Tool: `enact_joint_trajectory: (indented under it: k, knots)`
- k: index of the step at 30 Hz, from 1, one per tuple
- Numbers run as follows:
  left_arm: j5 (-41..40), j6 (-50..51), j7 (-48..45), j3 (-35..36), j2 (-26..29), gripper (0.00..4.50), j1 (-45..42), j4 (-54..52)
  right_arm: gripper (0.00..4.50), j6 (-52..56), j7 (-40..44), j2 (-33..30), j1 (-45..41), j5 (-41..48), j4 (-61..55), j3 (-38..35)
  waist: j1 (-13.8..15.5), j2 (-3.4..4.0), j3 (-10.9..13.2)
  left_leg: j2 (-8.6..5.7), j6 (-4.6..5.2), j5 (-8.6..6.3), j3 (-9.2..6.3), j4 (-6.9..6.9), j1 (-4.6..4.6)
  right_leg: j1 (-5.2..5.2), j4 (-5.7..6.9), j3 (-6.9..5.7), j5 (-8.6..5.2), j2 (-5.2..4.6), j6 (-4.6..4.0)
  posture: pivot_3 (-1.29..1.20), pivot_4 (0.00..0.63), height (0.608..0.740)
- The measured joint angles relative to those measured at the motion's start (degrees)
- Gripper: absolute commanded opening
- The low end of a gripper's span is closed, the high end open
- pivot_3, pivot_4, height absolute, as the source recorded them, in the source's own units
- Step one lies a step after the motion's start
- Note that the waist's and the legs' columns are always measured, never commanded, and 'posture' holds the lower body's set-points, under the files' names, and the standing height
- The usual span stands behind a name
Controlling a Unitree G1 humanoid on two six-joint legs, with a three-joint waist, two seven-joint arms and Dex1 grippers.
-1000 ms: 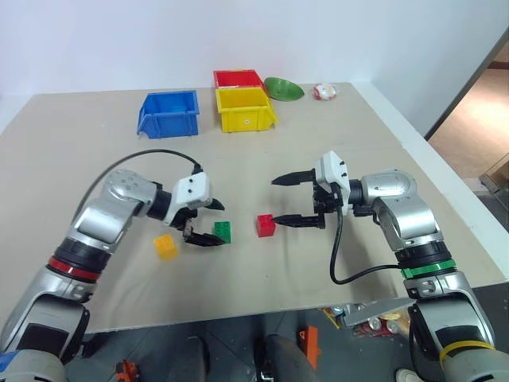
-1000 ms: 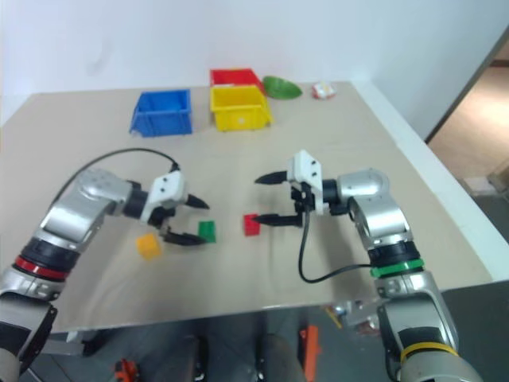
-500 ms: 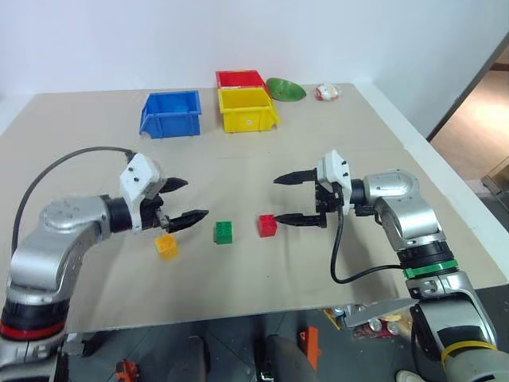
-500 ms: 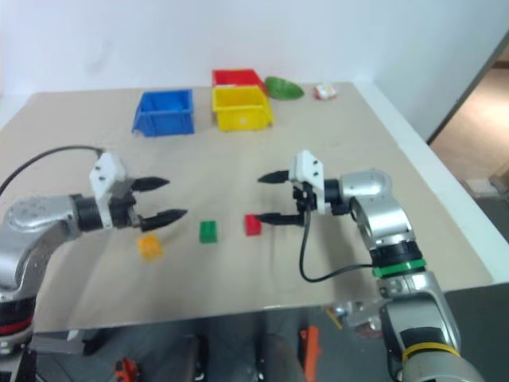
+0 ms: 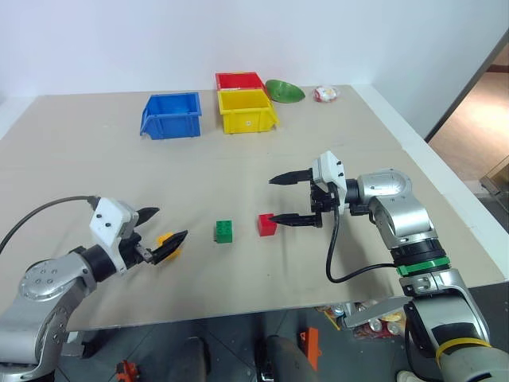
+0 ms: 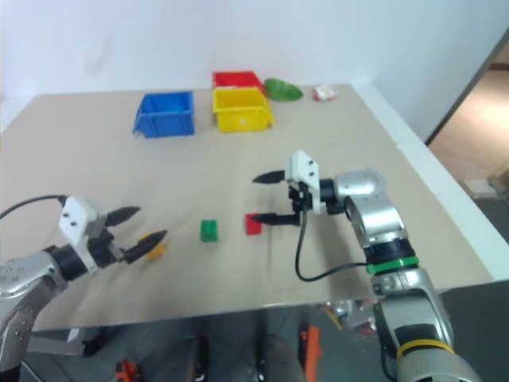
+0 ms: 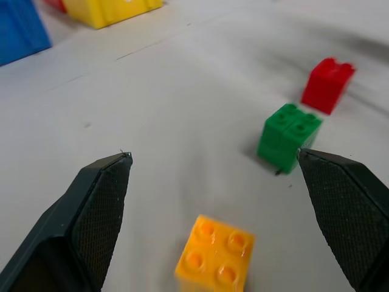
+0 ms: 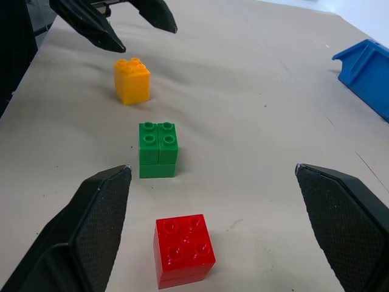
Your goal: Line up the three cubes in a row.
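On the bench the three cubes lie almost in one row: the red cube at the right end, the green cube just beside it at 9 o'clock, the yellow cube further at 9 o'clock and a little nearer to the robot. The left pincer is spread and empty above the yellow cube. The right pincer is spread too, with its lower finger just beside the red cube. The step in hand seems the last alignment; the next move calls for closing on the yellow cube and bringing it nearer to the green one, in line
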Motion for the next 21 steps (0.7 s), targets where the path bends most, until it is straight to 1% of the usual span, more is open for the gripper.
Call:
enact_joint_trajectory:
  k: [5, 12, 21]
  knots:
    - [0.7, -2.3, 0.0, -0.4, 0.4, 4.48, 2.3, 0.6, 4.5, 0.1, 0.0, -0.6, 0.0, 0.0, 0.0, 0.0, 0.0, 0.0, 0.0, 0.01, -0.01, -0.01, -0.03, -0.05, -0.01, -0.04, 0.0, -0.04, -0.01, 0.02, -0.02, 0.0, 0.15, 0.74]
    - [1.5, -4.6, -1.0, -3.7, 1.5, 4.48, 3.0, 3.1, 4.5, 0.1, 0.0, -1.0, 0.0, 0.0, 0.0, 0.0, 0.0, 0.0, 0.0, 0.02, -0.01, -0.01, -0.01, -0.05, -0.01, -0.06, -0.01, -0.03, -0.02, 0.02, -0.04, 0.0, 0.15, 0.74]
    - [3.4, -8.8, -6.4, -6.9, 6.4, 4.48, 0.0, 10.0, 4.5, 1.2, 0.8, -1.0, 0.2, 0.0, -0.7, 0.0, 0.0, 0.0, 0.0, 0.02, -0.02, -0.01, 0.0, -0.14, -0.04, -0.12, -0.01, -0.04, -0.04, 0.01, -0.07, 0.0, 0.15, 0.74]
